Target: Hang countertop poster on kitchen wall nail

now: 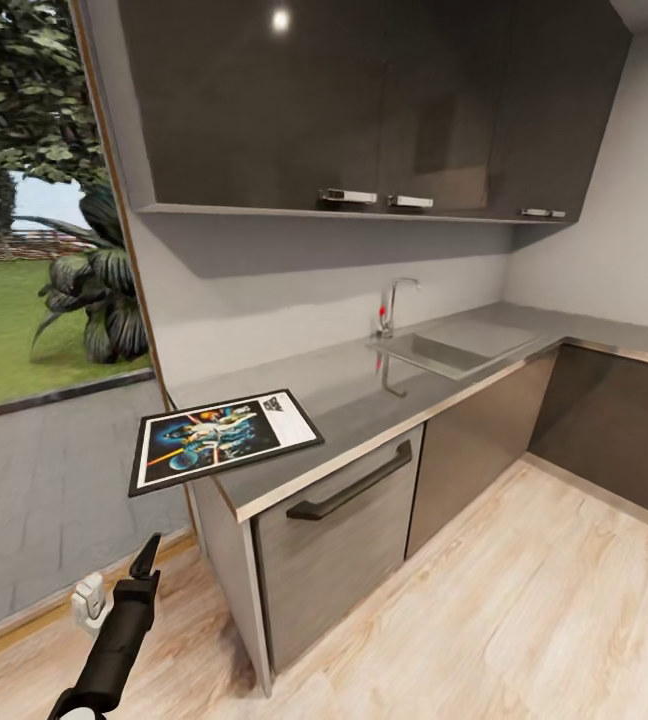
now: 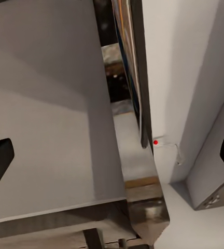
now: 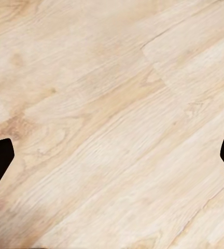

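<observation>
The poster (image 1: 222,438) is overhanging the kitchen countertop (image 1: 364,395) end, left of the sink (image 1: 442,352); wooden floor (image 1: 524,610) is lying open below. Both grippers' jaws are standing apart.

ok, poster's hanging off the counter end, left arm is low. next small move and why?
Probably raise the left gripper toward the poster's overhanging left edge. The poster lies flat on the kitchen countertop, its left part past the end; the gripper is open, below it and holding nothing. That free edge looks the easiest place to pinch.
</observation>
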Controlling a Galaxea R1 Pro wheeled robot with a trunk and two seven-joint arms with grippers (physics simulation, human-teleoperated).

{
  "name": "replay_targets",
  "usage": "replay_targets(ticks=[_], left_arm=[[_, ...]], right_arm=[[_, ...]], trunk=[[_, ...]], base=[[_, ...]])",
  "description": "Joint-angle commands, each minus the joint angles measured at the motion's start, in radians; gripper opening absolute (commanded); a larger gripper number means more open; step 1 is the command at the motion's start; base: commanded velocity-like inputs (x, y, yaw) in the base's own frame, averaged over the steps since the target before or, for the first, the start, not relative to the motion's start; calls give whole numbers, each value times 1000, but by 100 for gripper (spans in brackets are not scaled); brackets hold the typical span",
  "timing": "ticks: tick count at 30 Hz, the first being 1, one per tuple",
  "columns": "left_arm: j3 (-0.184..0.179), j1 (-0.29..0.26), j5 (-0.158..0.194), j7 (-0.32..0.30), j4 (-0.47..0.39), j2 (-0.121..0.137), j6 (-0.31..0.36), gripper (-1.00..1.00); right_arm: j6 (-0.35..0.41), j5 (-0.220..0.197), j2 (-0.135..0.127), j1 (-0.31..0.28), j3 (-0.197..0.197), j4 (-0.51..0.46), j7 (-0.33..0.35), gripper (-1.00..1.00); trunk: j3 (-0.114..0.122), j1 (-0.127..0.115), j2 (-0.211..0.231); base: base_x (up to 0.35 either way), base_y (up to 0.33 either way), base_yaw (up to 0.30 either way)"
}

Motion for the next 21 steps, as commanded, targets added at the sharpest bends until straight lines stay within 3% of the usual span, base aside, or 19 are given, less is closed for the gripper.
replay_targets(ticks=[1, 14, 21], left_arm=[[2, 0, 10, -3, 0, -1, 8, 100], [6, 0, 10, -2, -2, 1, 11, 100], [9, 0, 11, -2, -3, 3, 12, 100]], right_arm=[[-3, 8, -1, -1, 0, 1, -5, 100], [-6, -3, -10, -1, -10, -1, -7, 100], [-8, -20, -42, -1, -158, -23, -5, 100]], trunk=[[-1, 0, 0], [-1, 0, 0], [-1, 0, 0]], base=[[193, 0, 0], [35, 0, 0], [25, 0, 0]])
